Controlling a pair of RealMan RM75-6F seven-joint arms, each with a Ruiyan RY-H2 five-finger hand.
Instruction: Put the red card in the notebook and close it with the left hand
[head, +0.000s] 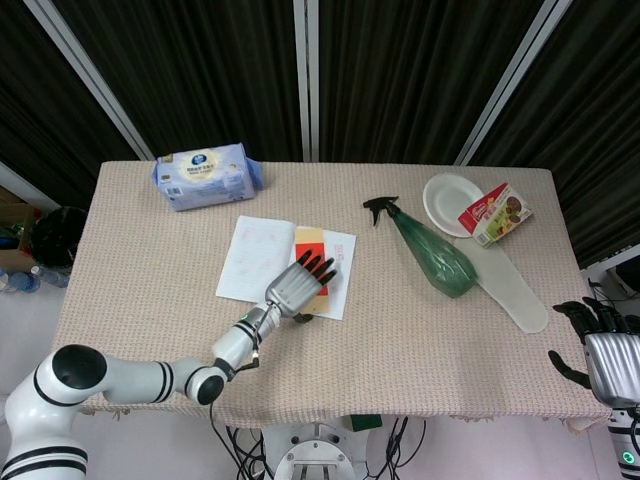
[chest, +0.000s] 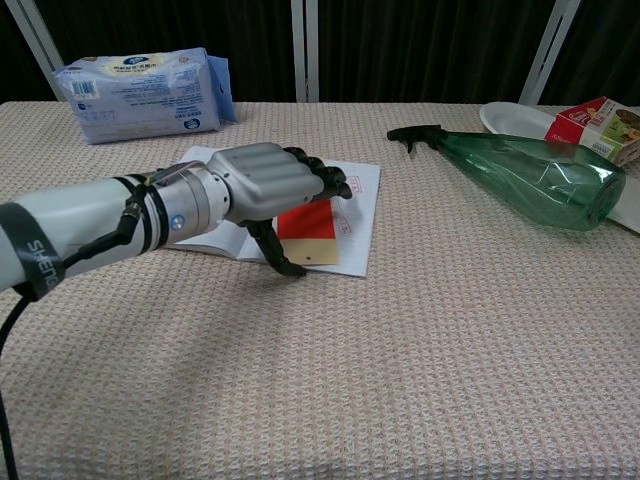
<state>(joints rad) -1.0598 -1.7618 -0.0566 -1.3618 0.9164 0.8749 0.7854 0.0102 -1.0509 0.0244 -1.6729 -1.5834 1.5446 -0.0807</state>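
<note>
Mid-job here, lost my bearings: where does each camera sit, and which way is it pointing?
Head view: high above the near table edge, looking steeply down at the whole table; shows the left hand over the open notebook and red card, and the right hand off the table's right corner.
Chest view: low at the near edge, looking across the tabletop; shows only the left hand.
Shared: left hand, notebook, red card, green spray bottle, wipes pack.

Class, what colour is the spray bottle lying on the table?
Translucent green spray bottle with a black trigger; clearest in the chest view.
</note>
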